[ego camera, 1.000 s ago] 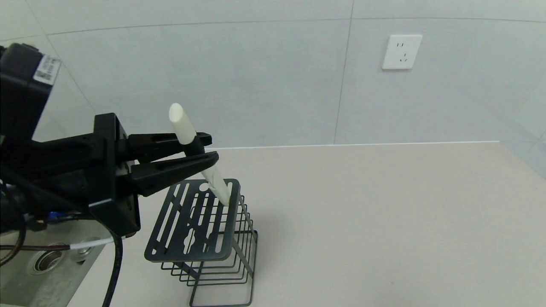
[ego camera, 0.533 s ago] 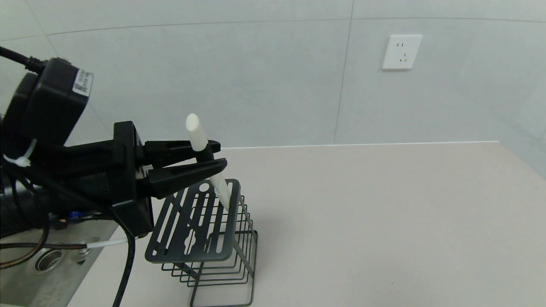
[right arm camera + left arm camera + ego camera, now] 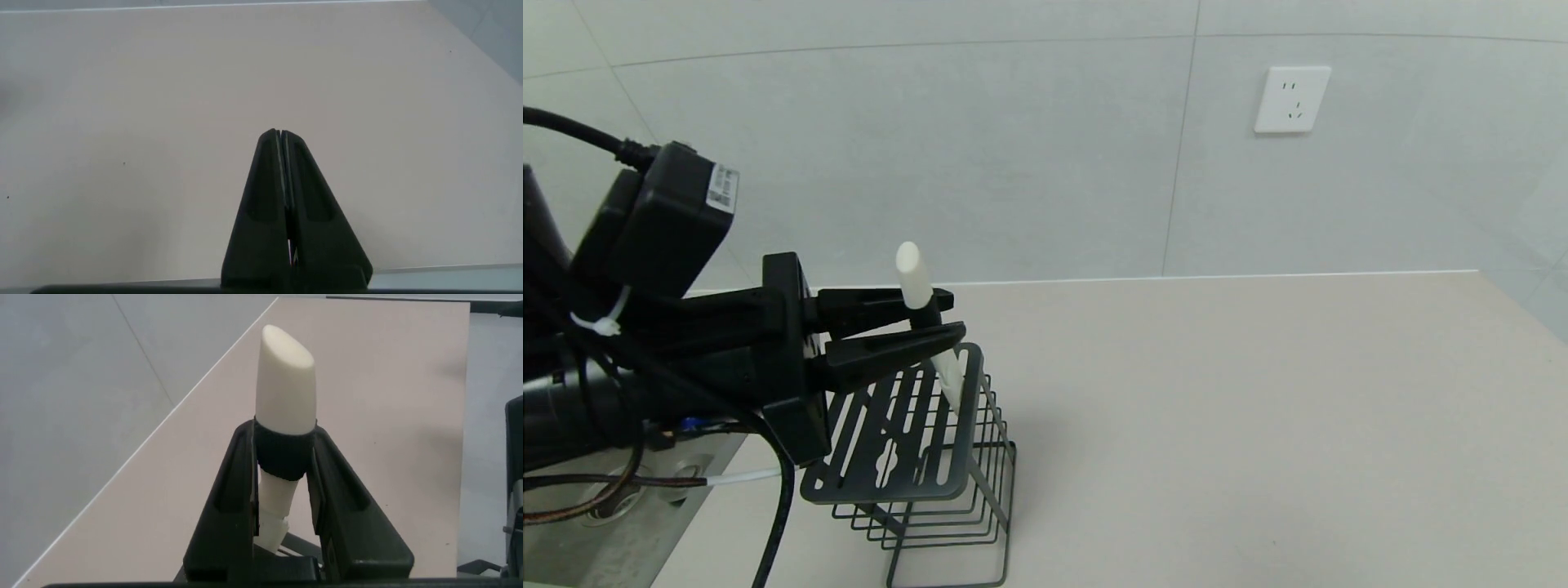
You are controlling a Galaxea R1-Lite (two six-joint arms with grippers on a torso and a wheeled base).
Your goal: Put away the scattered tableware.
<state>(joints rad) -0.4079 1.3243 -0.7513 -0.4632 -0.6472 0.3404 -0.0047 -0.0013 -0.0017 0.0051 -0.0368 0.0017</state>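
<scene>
Head view: left end effector point(image 3: 943, 314) comes in from the robot's left, above the rack point(image 3: 890, 457), and grips a utensil point(image 3: 913, 273).
Left wrist view: the jaws are closed on the dark collar of the utensil point(image 3: 286, 376), and the white handle stands free above the end effector point(image 3: 284, 449).
Reason for grip (judged): holding high on the collar leaves the lower end clear to enter a slot.
Utensil position: the lower end meets the rack's slotted top plate near its far right corner. It appears to pass into a slot, but how deep is hidden.
Tilt: nearly upright, with the top leaning a little to the robot's left.
Rack: stands on the surface point(image 3: 1258, 408), just beside the sink point(image 3: 605, 523).
Right end effector point(image 3: 280, 139): fingers pressed together, holding nothing, over the surface. Judged parked out of the way.
Step (judged): insertion under way, release not yet done.
Risk: letting go while the utensil is tilted may wedge it in the slot.
</scene>
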